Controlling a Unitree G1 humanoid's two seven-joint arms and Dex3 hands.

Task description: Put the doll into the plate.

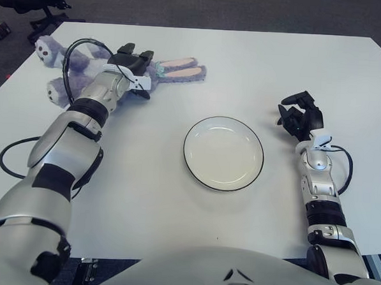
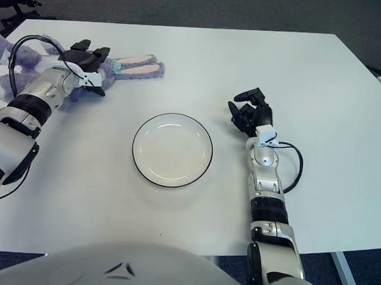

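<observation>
A purple plush rabbit doll (image 1: 179,69) lies flat at the far left of the white table, its pink-lined ears pointing toward the middle. My left hand (image 1: 138,73) is over the doll's head, with black fingers spread above it and the thumb on the near side. They are not closed around the doll, and my forearm hides part of its body. An empty white plate (image 1: 223,154) with a dark rim sits at the table's centre, well to the right of the doll. My right hand (image 1: 298,116) shows to the right of the plate, holding nothing.
A black cable (image 1: 72,53) loops from my left forearm over the doll's body. The white table (image 1: 277,64) reaches its far edge just behind the doll. An office chair base (image 1: 32,0) stands on the dark floor beyond the far left corner.
</observation>
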